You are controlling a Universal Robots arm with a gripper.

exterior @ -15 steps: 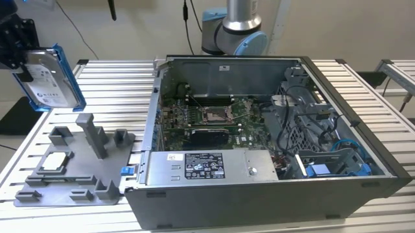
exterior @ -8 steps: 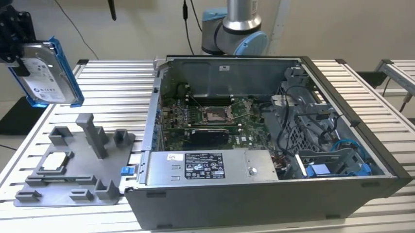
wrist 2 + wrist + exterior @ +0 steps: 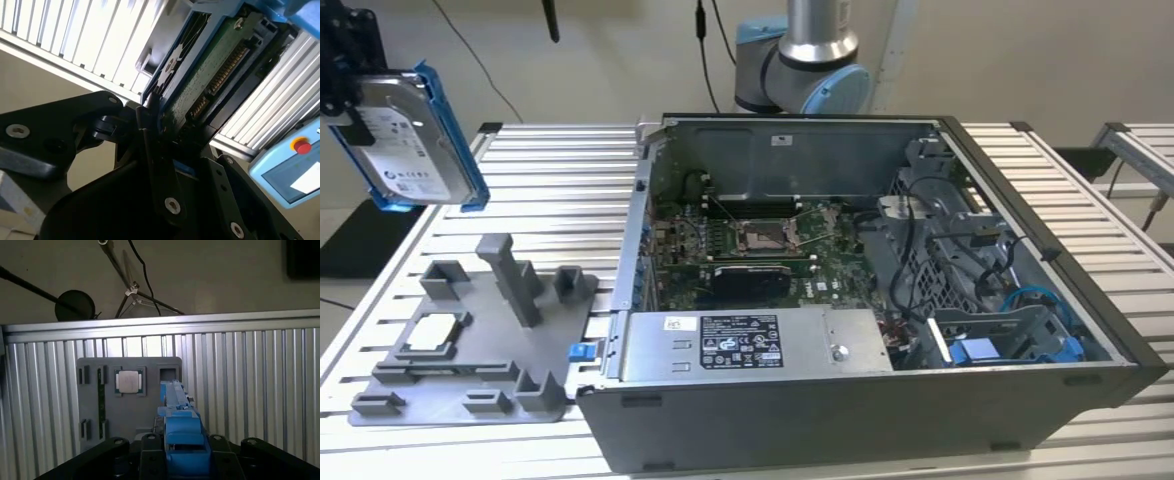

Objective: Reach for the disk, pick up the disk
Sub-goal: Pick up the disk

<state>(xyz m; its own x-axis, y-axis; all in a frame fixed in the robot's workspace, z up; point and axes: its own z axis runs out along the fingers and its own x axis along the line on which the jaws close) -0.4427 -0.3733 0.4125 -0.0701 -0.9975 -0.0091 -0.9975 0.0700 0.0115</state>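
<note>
The disk (image 3: 411,140) hangs upright in the air above the table's far corner on the exterior view's left, label facing out, with blue rails along its edges. My gripper (image 3: 347,112) is shut on its side there. In the second wrist view the black fingers (image 3: 150,125) clamp the disk (image 3: 210,75), whose green circuit-board underside shows. In the first wrist view the disk (image 3: 179,425) is seen edge on, its blue rail held between the gripper (image 3: 180,452) fingers, high above the table.
Below the disk a grey fixture tray (image 3: 467,350) holds a small silver chip (image 3: 434,330). An open computer case (image 3: 1067,260) takes up the middle and right of the slatted table (image 3: 547,180). The arm's base (image 3: 801,60) stands behind it. A teach pendant (image 3: 290,165) lies off the table.
</note>
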